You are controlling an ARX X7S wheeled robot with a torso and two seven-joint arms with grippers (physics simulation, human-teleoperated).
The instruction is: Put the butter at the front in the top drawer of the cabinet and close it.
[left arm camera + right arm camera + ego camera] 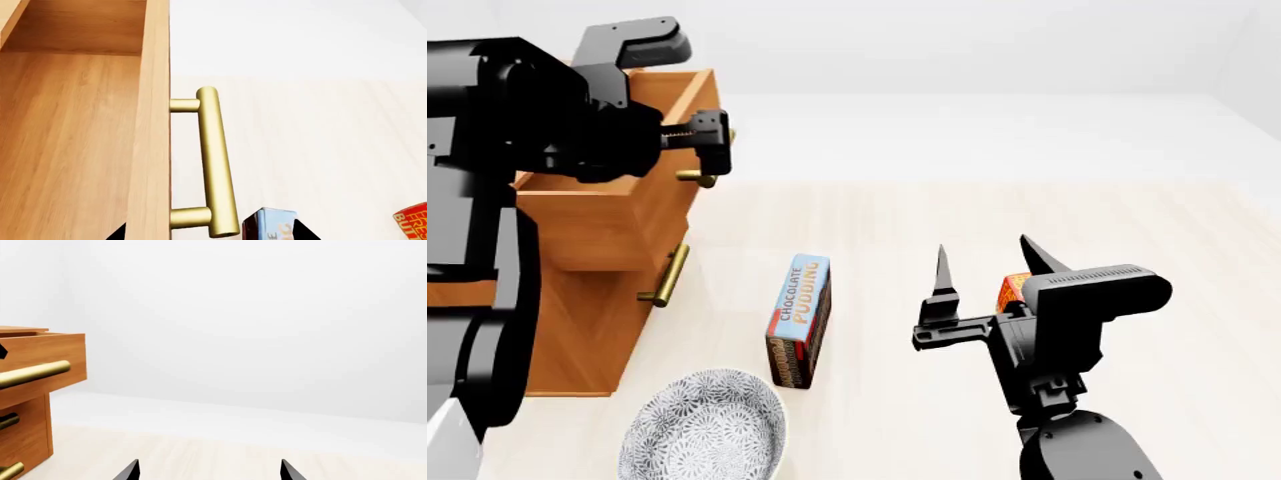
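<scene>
At the left edge of the pale wooden desk (988, 220), the boxy honey-brown wooden cabinet (574, 330) is seen with its top drawer (614, 215) pulled out; the drawer's bare wooden inside is shown in the left wrist view. The left hand (710, 142) is held just above the horizontal brass bar handle (698, 178) of that drawer, apparently without touching it, and its dark fingertips (303, 231) are seen spread apart on either side of the drawer front. The smaller brass handle (665, 278) of the lower drawer is visible beneath.

Toward the right side of the desk, the red rectangular butter carton (1012, 292) is largely hidden behind the right hand (988, 265), so its exact lie cannot be told. That hand is raised with its two pointed fingers (942, 272) spread apart, holding nothing. Near the middle of the desk, a dark blue-brown "CHOCOLATE PUDDING" box (799, 318) is laid flat, well apart from the butter. A grey patterned bowl (705, 428) is placed at the front edge, beside the cabinet.
</scene>
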